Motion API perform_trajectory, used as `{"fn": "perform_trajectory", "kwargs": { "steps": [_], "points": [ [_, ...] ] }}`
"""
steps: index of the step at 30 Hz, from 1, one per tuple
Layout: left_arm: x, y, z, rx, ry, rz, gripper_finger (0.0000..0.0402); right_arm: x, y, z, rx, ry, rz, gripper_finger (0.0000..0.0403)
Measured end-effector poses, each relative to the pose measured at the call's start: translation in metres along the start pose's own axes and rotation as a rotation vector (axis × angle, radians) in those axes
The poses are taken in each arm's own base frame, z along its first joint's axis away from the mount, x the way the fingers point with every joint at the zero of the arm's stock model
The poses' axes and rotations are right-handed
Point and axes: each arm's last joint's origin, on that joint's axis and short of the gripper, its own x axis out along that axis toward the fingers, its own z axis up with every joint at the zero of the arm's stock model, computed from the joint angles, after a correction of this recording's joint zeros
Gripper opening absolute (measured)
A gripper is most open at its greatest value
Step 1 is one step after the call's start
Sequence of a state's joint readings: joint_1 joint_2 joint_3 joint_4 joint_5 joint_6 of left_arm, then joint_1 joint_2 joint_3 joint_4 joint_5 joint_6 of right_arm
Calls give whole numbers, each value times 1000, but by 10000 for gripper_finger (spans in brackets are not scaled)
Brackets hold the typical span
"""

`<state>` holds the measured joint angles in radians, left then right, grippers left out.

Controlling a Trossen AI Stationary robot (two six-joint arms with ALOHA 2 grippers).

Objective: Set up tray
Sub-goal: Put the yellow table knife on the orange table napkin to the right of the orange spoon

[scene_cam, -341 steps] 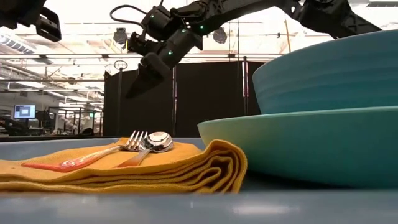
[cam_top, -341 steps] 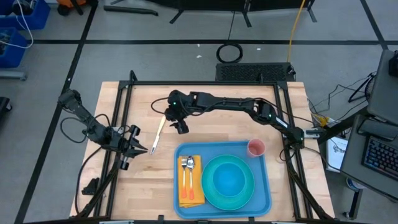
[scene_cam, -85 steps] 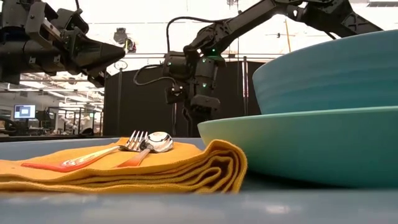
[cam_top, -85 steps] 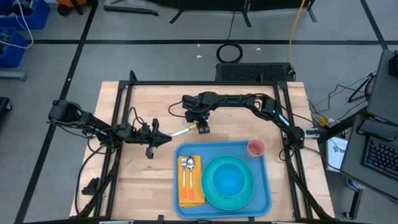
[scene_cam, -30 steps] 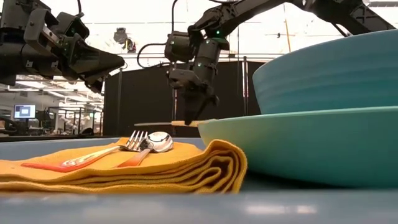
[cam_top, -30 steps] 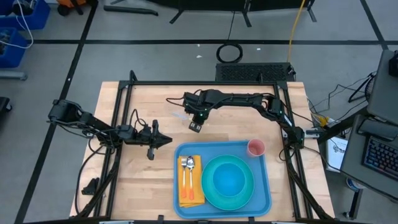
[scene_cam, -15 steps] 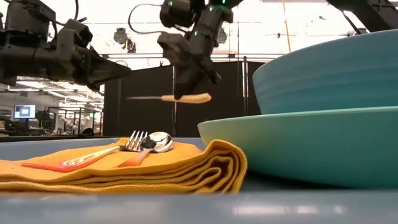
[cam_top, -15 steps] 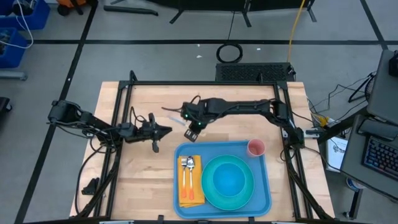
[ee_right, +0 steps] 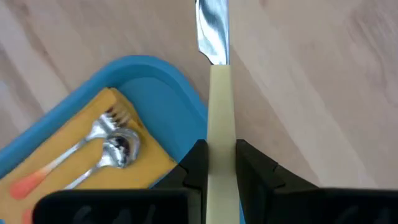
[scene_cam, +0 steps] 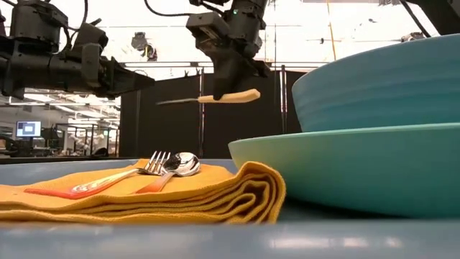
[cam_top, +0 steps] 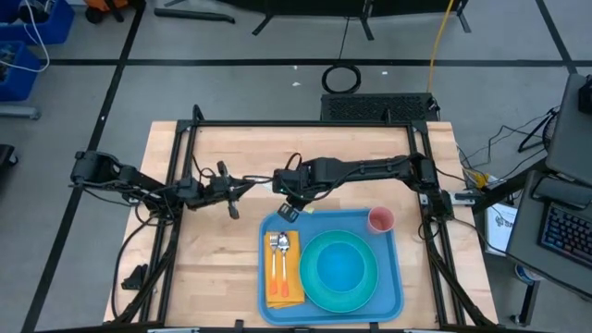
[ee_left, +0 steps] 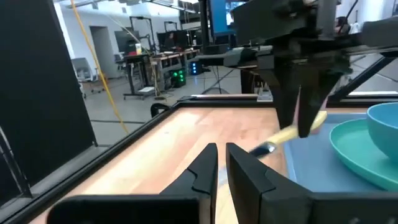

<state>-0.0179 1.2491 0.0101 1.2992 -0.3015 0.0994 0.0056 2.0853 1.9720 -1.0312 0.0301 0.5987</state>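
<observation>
My right gripper (ee_right: 219, 152) is shut on a knife (scene_cam: 215, 97) with a cream handle and a steel blade (ee_right: 211, 25). It hangs over the far left corner of the blue tray (cam_top: 399, 277). On the tray lie an orange napkin (cam_top: 289, 277) with a fork and a spoon (ee_right: 115, 146), a turquoise plate with a bowl (cam_top: 340, 268) and a pink cup (cam_top: 380, 219). My left gripper (cam_top: 242, 185) is shut and points level toward the right arm from the tray's left; in its own view its fingers (ee_left: 239, 171) hold nothing. My right gripper pinches the knife's cream handle (ee_right: 219, 121) between its two fingers (ee_right: 196, 158). The fingers come from above, slanting down, and lie across the knife. The knife hangs about level and clear of table and tray, its blade (scene_cam: 176, 101) toward my left gripper.
A black frame (cam_top: 185, 148) borders the wooden table (cam_top: 370, 153) on its left, far and right sides. Bare wood lies beyond the tray and to its left. A dark partition (scene_cam: 165, 115) stands behind the table.
My right gripper has shut on the knife and carried it toward the table's near edge, from over the bare wood to over the tray's far left corner, rolling its wrist; the knife has stayed about level. My left gripper has swung a little toward the far edge and rolled.
</observation>
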Motion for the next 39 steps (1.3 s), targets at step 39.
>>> {"fn": "perform_trajectory", "kwargs": {
  "steps": [39],
  "points": [
    [0,0,-1,2,15,3,37,13,96,-89,672,-207,40,42]
  ]
}}
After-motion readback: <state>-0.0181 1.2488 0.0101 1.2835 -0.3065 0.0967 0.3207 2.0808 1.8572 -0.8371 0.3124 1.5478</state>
